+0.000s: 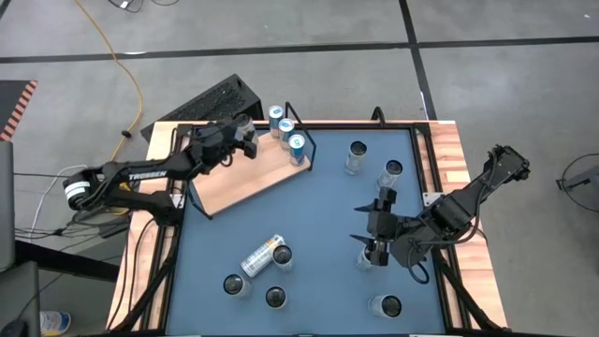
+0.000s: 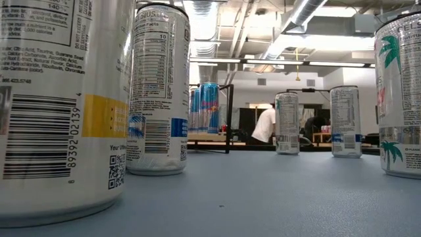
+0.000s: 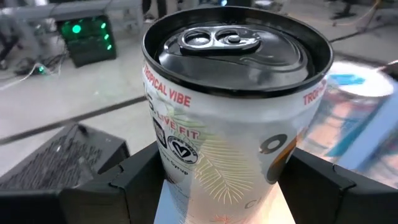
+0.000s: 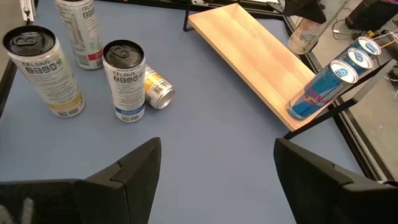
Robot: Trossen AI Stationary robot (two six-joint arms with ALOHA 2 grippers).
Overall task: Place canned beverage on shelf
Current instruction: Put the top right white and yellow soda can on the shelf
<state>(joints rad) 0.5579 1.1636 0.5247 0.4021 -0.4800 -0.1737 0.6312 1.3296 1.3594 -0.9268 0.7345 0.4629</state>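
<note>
Filling the left wrist view, a white can (image 3: 233,118) with a palm print stands upright between the left gripper's (image 3: 217,186) two dark fingers, which close on its sides. From above, that gripper (image 1: 245,137) holds the can at the far end of the shelf (image 1: 245,178), just beside the three blue cans (image 1: 287,131) lined against the black wire frame (image 1: 309,150). Whether the can's base already rests on the board cannot be told.

The right gripper (image 1: 377,245) hangs over the blue tabletop (image 1: 318,215), well apart from the shelf, its fingers spread wide with nothing between them.

Three cans look shelved and a fourth is arriving; setting it down and letting go appears to remain. Many silver cans still stand loose on the tabletop, and one lies tipped (image 1: 262,255) on its side.
</note>
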